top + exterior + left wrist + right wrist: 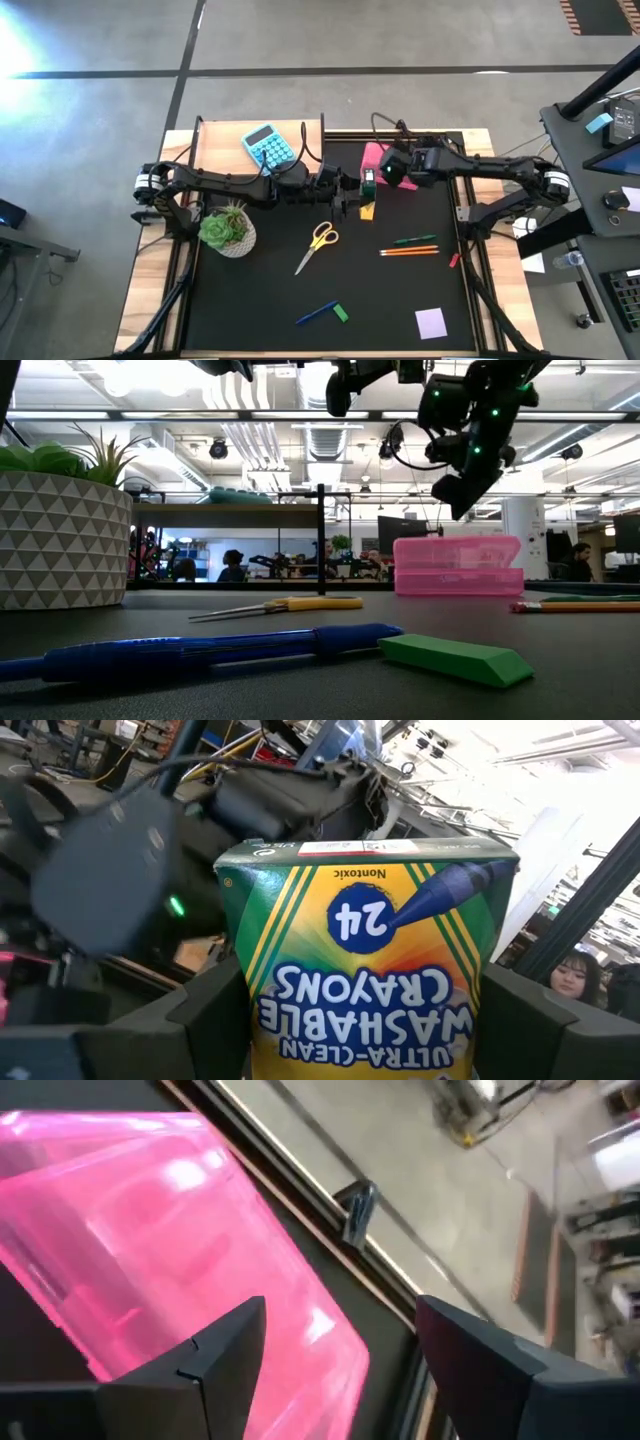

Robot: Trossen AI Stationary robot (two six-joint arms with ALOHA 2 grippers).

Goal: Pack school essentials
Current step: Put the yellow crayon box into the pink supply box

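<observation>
The left gripper (350, 1020) was clamped on a yellow-and-green box of washable crayons (365, 960), its two dark fingers (200, 1010) pressed against the box's sides, and it held the box in the air just beside the pink pencil case (374, 158). The right gripper (340, 1350) hung over that same case with its fingers spread wide and nothing between them — the translucent pink lid filled the space below.

Taking the pink pencil case as the landmark: it lay closed on the black mat (400, 290), near the mat's far edge. The yellow-handled scissors (318, 243) lay toward the near side of it, well apart. The green and orange pencils (410, 246) lay side by side, also nearer than the case and toward the right arm's side. Farther still from the case — close to the mat's near edge — were the blue pen (316, 314) with the green eraser (340, 313) just beside it, and the lilac note pad (431, 322). A blue calculator (267, 146) sat on the wooden board (225, 140) beside the case, and the potted plant (228, 229) stood beyond the scissors on the left arm's side.
</observation>
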